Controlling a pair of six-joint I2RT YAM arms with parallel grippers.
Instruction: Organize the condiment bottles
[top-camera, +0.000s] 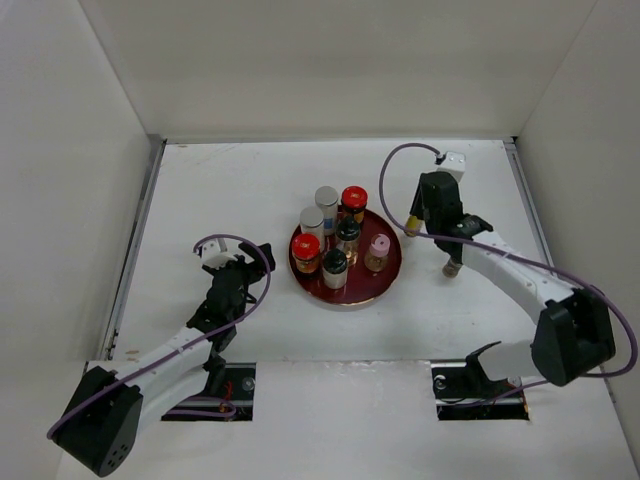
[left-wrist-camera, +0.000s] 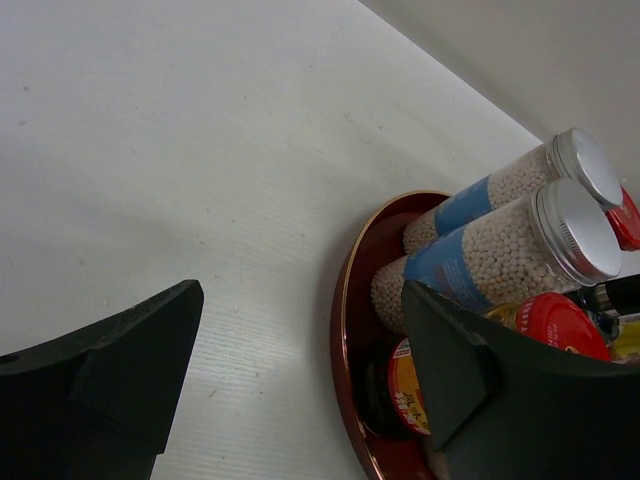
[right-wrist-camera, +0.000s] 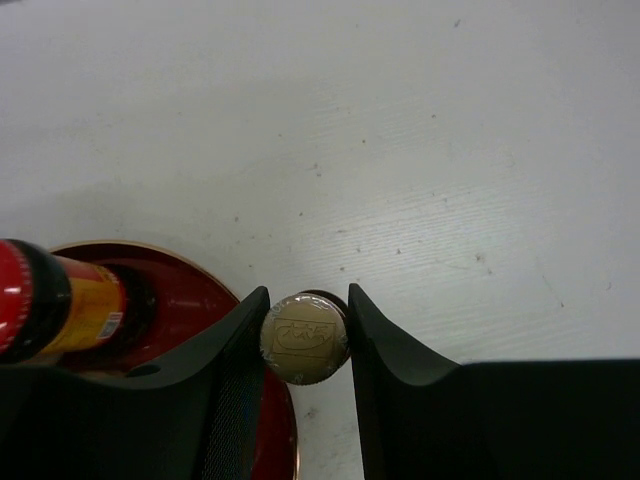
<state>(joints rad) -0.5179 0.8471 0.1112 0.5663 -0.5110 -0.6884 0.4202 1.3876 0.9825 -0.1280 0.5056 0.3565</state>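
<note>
My right gripper (right-wrist-camera: 306, 302) pinches the upright tan-capped bottle (right-wrist-camera: 304, 340) from above, just right of the tray (right-wrist-camera: 210, 292). The left gripper (left-wrist-camera: 300, 305) stands wide open and empty, farther off.

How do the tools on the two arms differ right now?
The left tool is open with nothing between its fingers; the right tool is closed on a tan-capped bottle. The left tool sits left of the red tray, the right tool by its right side. Both are black, with two fingers.
</note>
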